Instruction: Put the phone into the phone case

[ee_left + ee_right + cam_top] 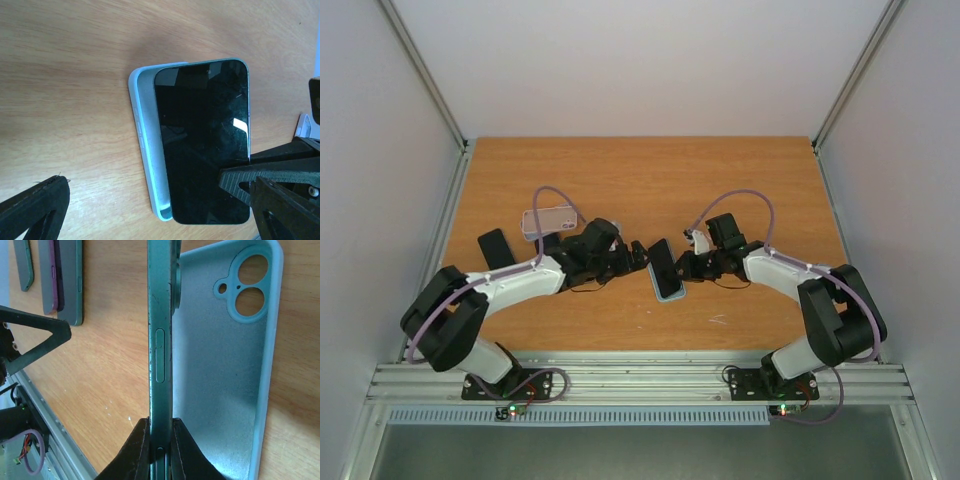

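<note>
The phone [205, 145] has a black screen and a teal frame. It lies slanted over the light blue phone case [145, 140], shifted to one side so that a strip of the case's inside shows. My right gripper [161, 440] is shut on the phone [161, 340], pinching its thin edge, with the case [220, 370] flat on the table beside it. My left gripper [160, 192] is open and wide, one finger left of the case, the other by the phone's corner. Both grippers meet at the phone [663, 265] at mid-table.
A clear case [550, 220] and a black phone [497, 247] lie on the wooden table [650, 170] behind my left arm. The same spare items [65, 280] show at the upper left of the right wrist view. A metal rail [640, 380] borders the near edge.
</note>
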You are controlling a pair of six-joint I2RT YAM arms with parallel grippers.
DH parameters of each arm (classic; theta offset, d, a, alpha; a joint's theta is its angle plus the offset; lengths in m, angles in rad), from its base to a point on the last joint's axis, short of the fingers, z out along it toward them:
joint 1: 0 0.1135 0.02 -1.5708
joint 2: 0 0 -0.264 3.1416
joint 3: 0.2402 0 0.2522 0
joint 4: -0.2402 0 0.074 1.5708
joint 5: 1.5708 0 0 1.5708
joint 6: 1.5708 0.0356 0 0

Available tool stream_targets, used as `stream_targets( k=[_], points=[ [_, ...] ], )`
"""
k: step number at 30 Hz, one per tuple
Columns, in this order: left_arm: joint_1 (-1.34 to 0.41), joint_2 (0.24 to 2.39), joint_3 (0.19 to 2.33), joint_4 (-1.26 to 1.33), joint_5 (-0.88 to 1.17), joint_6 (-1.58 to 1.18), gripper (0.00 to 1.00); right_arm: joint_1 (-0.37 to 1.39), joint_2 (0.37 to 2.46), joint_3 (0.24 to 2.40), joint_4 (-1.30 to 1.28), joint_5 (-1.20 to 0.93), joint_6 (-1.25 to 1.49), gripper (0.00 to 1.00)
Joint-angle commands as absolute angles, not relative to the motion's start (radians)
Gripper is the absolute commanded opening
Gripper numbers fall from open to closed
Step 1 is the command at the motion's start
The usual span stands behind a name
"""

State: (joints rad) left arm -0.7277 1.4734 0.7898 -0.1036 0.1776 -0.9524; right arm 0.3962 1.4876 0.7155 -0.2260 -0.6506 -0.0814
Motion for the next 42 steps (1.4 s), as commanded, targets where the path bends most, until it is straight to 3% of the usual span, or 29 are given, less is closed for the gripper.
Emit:
stream_targets(
  k=[1, 20, 35, 42],
  points=[
    [-0.724, 1.541, 0.837, -0.036, 0.218, -0.93, 0.99, 0.391, 1.52, 0.76, -0.177, -0.698, -0.096, 0.01],
    [-0.723, 1.746, 0.899, 0.044, 0.302, -0.961, 0.97, 0.393, 1.634, 0.733, -0.111, -0.752, -0.003, 0.01],
    [-0.732, 1.718, 0.835, 0.083, 0.328, -1.016, 0.94, 0.522, 1.722, 0.597, 0.272, -0.749, 0.303, 0.01],
    [-0.752, 1.658, 0.799, 0.075, 0.314, -1.035, 0.93, 0.567, 1.745, 0.579, 0.33, -0.711, 0.36, 0.01]
  ],
)
